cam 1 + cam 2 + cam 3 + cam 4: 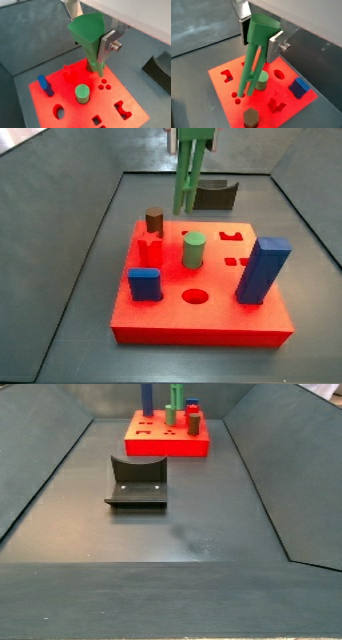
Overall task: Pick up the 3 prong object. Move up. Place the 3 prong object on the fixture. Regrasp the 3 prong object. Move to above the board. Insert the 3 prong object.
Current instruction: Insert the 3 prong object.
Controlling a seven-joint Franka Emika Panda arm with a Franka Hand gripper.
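One long green peg, the three-lobed one, is clamped at its top between the gripper plates and hangs upright, long axis vertical, lower end pointing down at the red board. In both wrist views the tip hangs well above the board's top; it isn't inside a hole. Several other pegs are seated in the board's holes: a tall blue one, a short blue one, a round green cylinder, a brown one and a red one. No readable writing anywhere. The dark fixture is left empty on the floor, well apart from the board.
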